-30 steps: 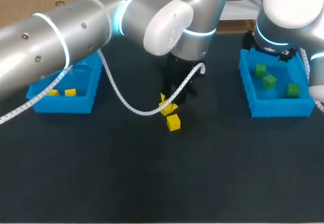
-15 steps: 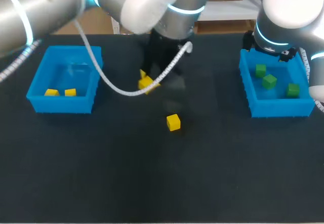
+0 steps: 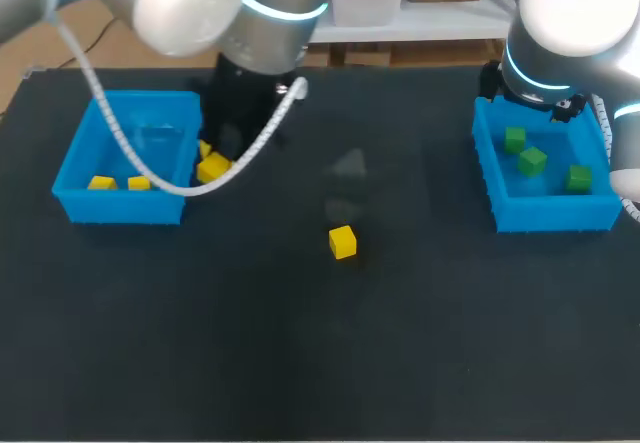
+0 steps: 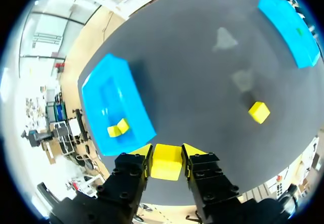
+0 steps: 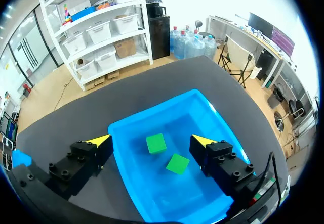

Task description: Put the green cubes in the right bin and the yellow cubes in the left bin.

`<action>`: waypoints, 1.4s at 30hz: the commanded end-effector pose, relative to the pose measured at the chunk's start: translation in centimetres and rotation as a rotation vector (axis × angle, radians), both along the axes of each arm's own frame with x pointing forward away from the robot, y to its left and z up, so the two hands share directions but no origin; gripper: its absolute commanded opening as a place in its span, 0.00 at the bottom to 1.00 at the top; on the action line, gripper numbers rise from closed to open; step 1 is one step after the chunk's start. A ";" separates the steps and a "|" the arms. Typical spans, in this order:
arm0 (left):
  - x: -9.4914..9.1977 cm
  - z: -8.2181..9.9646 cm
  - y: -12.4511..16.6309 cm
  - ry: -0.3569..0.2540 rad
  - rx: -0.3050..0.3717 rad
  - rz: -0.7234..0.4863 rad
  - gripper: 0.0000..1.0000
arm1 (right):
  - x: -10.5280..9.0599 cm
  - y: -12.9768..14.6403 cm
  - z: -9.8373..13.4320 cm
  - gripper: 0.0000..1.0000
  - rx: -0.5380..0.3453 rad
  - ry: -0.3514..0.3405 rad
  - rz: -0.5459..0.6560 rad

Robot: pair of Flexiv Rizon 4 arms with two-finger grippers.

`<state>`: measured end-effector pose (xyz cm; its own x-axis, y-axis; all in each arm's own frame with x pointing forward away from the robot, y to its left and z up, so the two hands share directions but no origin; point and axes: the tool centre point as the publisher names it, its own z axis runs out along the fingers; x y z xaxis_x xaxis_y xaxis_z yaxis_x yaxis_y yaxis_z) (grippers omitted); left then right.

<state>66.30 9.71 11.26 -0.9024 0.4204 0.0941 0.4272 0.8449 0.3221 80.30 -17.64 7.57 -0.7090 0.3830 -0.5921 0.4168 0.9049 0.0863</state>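
The left gripper [image 4: 167,154] is pinching a small yellow plastic cube [image 4: 167,162] between its 2 yellow-tipped fingers, 1 pressing on each side. In the head view this held cube [image 3: 213,168] is hanging just beside the right wall of the open blue plastic left bin [image 3: 120,206]. It is seemingly outside the rim, though the arm is hiding part of that edge. 2 binned yellow cubes [image 3: 138,182] are lying side by side on that bin's floor.

A loose yellow cube [image 3: 342,242] is sitting on the black tabletop [image 3: 300,363] near the middle, well apart from both bins.

The right gripper [image 5: 152,141] is hovering above the open blue plastic right bin [image 5: 162,112], its jaws spread wide and touching nothing. 3 small green cubes [image 3: 531,161] are resting inside this bin in the head view. The right wrist view is showing 2 of them between the fingertips.
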 end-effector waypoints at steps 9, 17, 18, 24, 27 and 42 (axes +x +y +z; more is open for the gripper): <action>0.1 -0.3 6.6 -0.097 -0.118 0.069 0.00 | -0.1 0.0 -0.1 1.00 -0.001 -0.004 -0.001; 2.0 0.8 10.6 -0.096 -0.105 0.147 0.00 | -0.1 0.0 -0.1 1.00 -0.001 -0.004 -0.001; 2.4 1.1 11.0 -0.089 -0.095 0.150 0.00 | -0.1 0.0 -0.1 1.00 -0.001 -0.004 -0.001; 5.9 2.4 13.0 -0.023 -0.035 0.135 0.00 | -0.1 0.0 -0.1 1.00 -0.001 -0.004 -0.001; 8.1 2.3 14.3 0.023 -0.013 0.125 0.00 | -0.1 0.0 -0.1 1.00 -0.001 -0.004 -0.001; 10.3 1.0 13.3 0.123 -0.015 0.111 1.00 | -0.1 0.0 -0.1 1.00 -0.001 -0.004 -0.001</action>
